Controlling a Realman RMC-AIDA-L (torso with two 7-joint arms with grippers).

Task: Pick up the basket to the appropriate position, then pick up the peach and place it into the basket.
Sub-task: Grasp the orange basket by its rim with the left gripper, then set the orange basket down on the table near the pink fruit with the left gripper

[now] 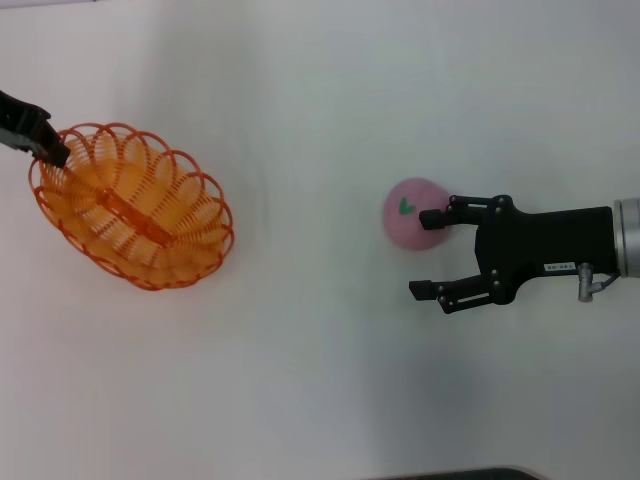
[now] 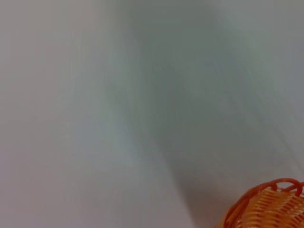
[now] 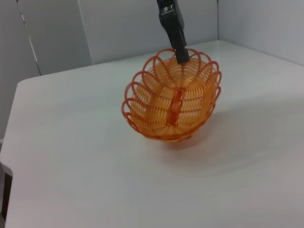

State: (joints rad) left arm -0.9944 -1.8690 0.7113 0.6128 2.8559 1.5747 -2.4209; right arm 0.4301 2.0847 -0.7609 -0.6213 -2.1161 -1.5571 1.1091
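The orange wire basket [image 1: 130,205] is at the left of the white table. My left gripper [image 1: 55,152] is shut on its far-left rim. In the right wrist view the basket [image 3: 173,102] hangs tilted from the left gripper [image 3: 181,56], with a shadow beneath it. A piece of the rim shows in the left wrist view [image 2: 270,204]. The pink peach [image 1: 412,215] with its green leaf mark lies at centre right. My right gripper [image 1: 430,253] is open and empty. Its upper fingertip overlaps the peach's right side and its lower finger is nearer me. The peach is not between the fingers.
The white table [image 1: 320,380] has nothing else on it. A dark strip [image 1: 450,474] shows at the near edge. In the right wrist view grey wall panels [image 3: 118,23] stand behind the table's far edge.
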